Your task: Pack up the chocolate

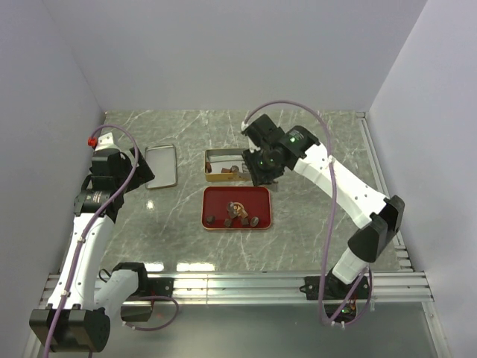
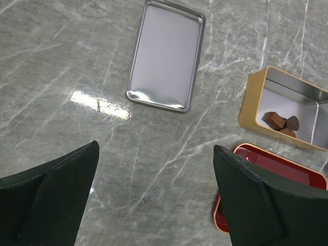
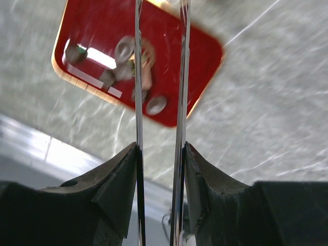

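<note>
Left side first: the left gripper (image 2: 156, 154) hangs over the marble table (image 1: 313, 224) with its jaws spread wide, nothing in them; just ahead of it a silver lid (image 2: 166, 51) lies flat on the table; next over is the gold tin (image 2: 251, 105), open, with a few pieces of chocolate (image 2: 281, 122) tucked in one corner; right beside the tin is the red tray (image 1: 257, 192), with several more pieces clumped around its middle; then the right gripper (image 3: 160, 148), above the tin's right end, clamped on the metal tongs (image 3: 180, 102), blades slightly apart; tips out of view, so can't tell if they've got anything.
</note>
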